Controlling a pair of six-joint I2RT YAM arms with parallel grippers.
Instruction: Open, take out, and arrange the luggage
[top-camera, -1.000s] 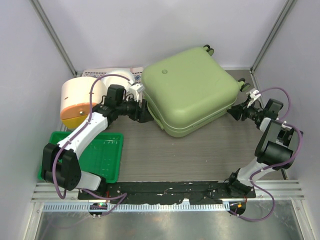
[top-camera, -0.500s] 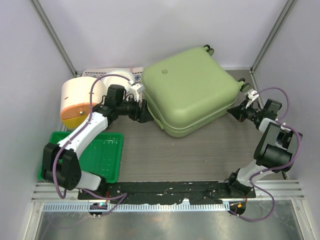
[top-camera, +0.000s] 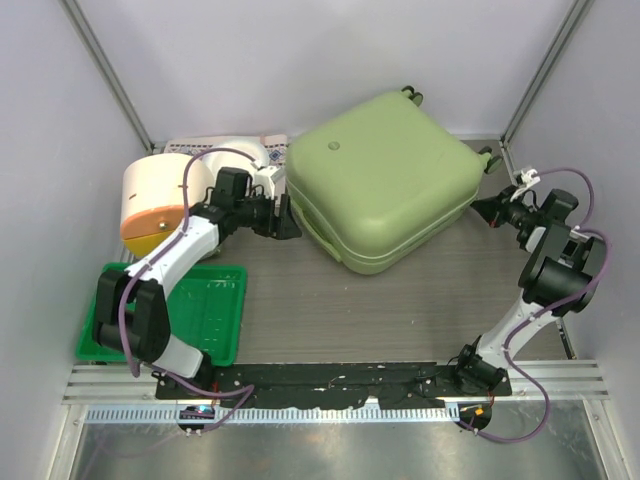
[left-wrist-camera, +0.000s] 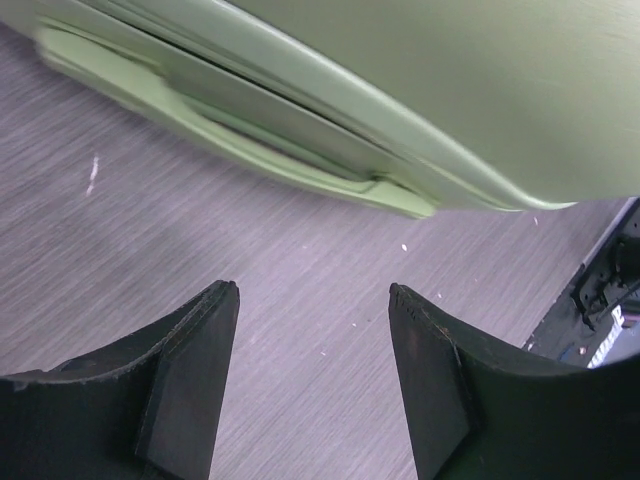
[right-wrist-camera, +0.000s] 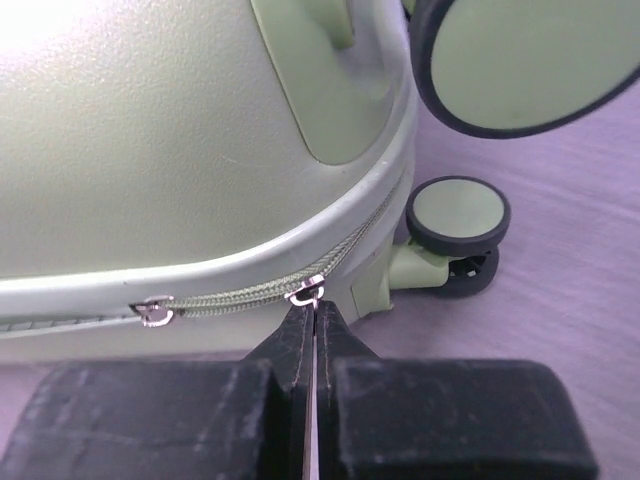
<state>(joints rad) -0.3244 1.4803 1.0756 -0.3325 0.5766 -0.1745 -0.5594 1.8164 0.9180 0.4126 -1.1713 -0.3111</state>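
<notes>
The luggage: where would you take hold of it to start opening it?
Pinch the small metal zipper pull on the luggage seam, nearest the wheel, coming from the side, level with the seam. It juts from the zipper line and is thin, so a fine pinch suits it; the right fingers are shut there.

Pale green hard plastic on the luggage (top-camera: 380, 175) — finely pebbled, low sheen. Bright, shiny metal on the zip pull (right-wrist-camera: 307, 293). Smooth matt hubs and dark rubbery rims on the wheels (right-wrist-camera: 458, 215). Grey wood-grain bench (left-wrist-camera: 150, 230), matt. Matt black left gripper (left-wrist-camera: 310, 290) — edges worn rough.
</notes>
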